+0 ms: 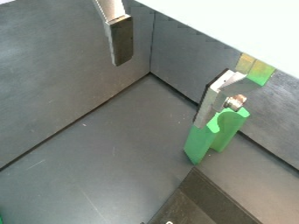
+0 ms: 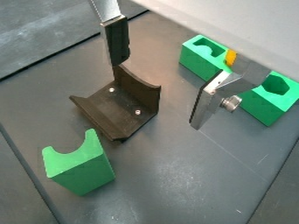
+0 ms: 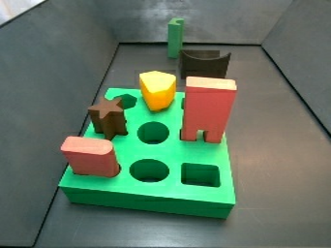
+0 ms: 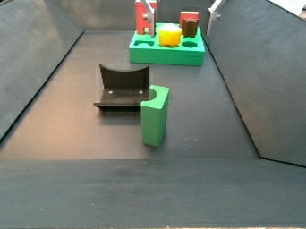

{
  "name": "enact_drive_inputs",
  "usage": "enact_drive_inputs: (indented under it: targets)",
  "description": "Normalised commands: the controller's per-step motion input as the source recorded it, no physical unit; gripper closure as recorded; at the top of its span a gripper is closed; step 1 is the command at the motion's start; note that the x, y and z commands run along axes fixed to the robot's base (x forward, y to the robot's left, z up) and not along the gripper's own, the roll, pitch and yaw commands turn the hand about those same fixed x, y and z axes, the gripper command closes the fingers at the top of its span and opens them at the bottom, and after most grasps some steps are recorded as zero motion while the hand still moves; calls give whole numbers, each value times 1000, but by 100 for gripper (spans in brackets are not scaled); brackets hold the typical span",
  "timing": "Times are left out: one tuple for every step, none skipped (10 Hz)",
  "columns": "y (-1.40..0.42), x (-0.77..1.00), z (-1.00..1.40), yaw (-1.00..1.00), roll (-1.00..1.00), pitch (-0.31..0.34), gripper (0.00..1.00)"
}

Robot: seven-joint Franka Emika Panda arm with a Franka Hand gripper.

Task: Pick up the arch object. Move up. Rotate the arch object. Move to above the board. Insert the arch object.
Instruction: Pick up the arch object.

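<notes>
In both wrist views I see the gripper (image 2: pixel 163 74) hanging above the floor with its fingers (image 1: pixel 121 41) wide apart and nothing held between them; the fixture (image 2: pixel 117 107) only shows through the gap from below. The arch (image 4: pixel 156 114) stands on end on the floor, near the fixture but apart from it, and well away from the board (image 4: pixel 167 55). In a wrist view it sits off to one side of the fingers, not between them, so I judge the pick-up not yet begun. My main worry is the descent. The arch is tall on a narrow foot, and if I come down off-centre a finger tip may land on its top or nudge its side and tip it over, perhaps against the fixture. A finger could also clip the fixture itself. A skewed grasp would let it twist during the rotation. Later, the tall red block (image 3: pixel 210 108) and yellow piece (image 3: pixel 157 90) crowd the board, and a misaligned arch could jam on a hole's edge.
</notes>
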Motion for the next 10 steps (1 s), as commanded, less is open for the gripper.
enact_drive_inputs:
  targets:
    - [0,151,0,-74,0,66,0]
    - [234,217,-194,-617,-27,19,0]
    - [311,351,-389,-666,0,107,0]
    - [437,434,-526,-506,0,151,0]
    - [554,426,-571,-351,0,167,0]
    - [637,409,-577,-240,-31,161,0]
    - [626,434,-540,-211,-81,140,0]
    - [600,426,-517,-209,-124,130,0]
    - [497,197,-614,-289,-257,29,0]
    - [180,-149,-717,-349,-213,-64,0]
